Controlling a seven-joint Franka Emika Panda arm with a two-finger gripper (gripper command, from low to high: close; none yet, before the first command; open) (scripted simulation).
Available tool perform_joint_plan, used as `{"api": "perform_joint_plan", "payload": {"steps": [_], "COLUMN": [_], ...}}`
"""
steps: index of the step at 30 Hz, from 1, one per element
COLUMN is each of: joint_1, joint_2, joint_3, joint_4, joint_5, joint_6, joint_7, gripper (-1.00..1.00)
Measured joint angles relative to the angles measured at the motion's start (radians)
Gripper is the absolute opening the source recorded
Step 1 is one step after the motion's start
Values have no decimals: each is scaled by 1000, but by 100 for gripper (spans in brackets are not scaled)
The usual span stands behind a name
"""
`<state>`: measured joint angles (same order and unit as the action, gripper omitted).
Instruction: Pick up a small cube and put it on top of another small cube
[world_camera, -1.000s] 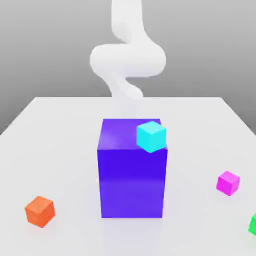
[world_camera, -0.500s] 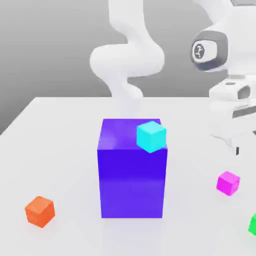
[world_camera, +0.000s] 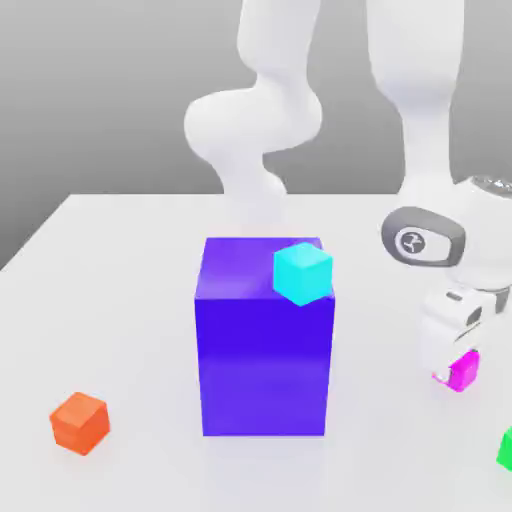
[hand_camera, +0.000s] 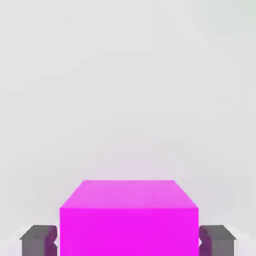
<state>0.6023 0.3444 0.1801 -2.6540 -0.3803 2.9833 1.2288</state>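
Note:
A small magenta cube (world_camera: 465, 371) lies on the white table (world_camera: 120, 300) at the exterior view's right. My gripper (world_camera: 455, 374) has come down over it, and the white hand covers most of the cube. In the hand view the magenta cube (hand_camera: 129, 217) sits between the two dark fingertips (hand_camera: 38, 240), which press against its two sides, so my gripper (hand_camera: 128, 241) is shut on it. The cube rests on the table. A small cyan cube (world_camera: 302, 272) sits on the top corner of the tall blue block (world_camera: 262, 350).
A small orange cube (world_camera: 79, 421) lies near the front at the exterior view's left. A green cube (world_camera: 507, 450) is cut off by the right edge. The tall blue block stands in the middle, left of my hand. The arm's base (world_camera: 250, 130) rises behind it.
The arm has dropped from high on the exterior view's right down onto the magenta cube, and the fingers have closed in on its sides. No cube has moved.

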Motion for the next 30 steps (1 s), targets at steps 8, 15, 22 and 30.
{"api": "perform_joint_plan", "payload": {"steps": [8,15,22,30], "joint_1": [-98,-175,-255,-223], "joint_2": [-160,-153,-57,89], "joint_3": [137,166,159,102], "joint_4": [-40,136,384,425], "joint_5": [174,233,217,139], "joint_6": [-117,-290,-449,-349], "joint_7": [-132,-414,-712,-696], "gripper": [-100,-100,-100,100]}}
